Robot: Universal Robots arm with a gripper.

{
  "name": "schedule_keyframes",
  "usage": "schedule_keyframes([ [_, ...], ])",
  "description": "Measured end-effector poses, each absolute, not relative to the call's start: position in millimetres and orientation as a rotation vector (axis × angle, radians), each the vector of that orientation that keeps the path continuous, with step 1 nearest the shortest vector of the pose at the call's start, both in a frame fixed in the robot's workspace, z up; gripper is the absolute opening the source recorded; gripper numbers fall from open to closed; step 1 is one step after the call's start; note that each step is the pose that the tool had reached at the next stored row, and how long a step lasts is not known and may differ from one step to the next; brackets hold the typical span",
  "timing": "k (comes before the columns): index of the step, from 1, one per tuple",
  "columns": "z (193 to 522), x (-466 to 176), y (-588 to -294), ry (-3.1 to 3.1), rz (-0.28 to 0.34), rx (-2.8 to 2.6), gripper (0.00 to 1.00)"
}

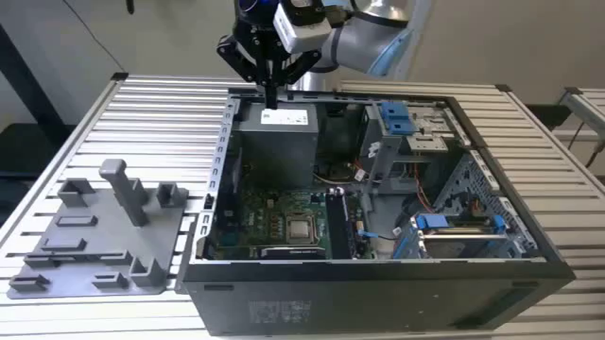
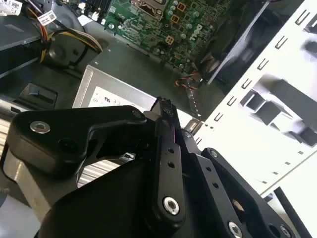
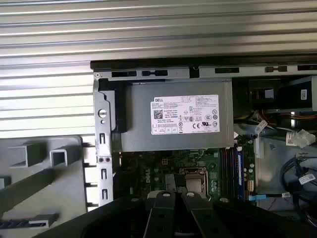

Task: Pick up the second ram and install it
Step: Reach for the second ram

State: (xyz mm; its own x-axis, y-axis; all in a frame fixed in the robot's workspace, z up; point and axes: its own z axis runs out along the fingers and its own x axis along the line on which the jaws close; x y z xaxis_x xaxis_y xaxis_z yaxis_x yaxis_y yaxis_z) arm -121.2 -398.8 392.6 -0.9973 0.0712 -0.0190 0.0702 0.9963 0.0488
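One slatted metal table is seen beneath the open computer case, which is laid on its side with the interior exposed. A grey fixture plate is placed on the table just beside the case, at the exterior view's left.

Inside the case, the grey power supply is mounted against the wall farthest from the exterior camera. The green motherboard is fitted between the power supply and the case's near wall.

The gripper is positioned above the far edge of the case, over the power supply and apart from it. Its fingers are pressed together, and nothing is seen clamped between them. The same posture is shown for the gripper in the second wrist view.

The CPU socket is located on the motherboard near the case's near wall, left of its middle in the exterior view. The second ram is seen as a slim bluish-green strip, edge-on, just beside the socket at the exterior view's right. A dark memory stick is set next to it. Both are well apart from the gripper.
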Motion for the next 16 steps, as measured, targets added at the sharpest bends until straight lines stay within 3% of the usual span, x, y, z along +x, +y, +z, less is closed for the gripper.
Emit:
schedule_keyframes([
  [16,392.6,-125.7,-398.8,3.118,0.075,0.109,0.11],
])
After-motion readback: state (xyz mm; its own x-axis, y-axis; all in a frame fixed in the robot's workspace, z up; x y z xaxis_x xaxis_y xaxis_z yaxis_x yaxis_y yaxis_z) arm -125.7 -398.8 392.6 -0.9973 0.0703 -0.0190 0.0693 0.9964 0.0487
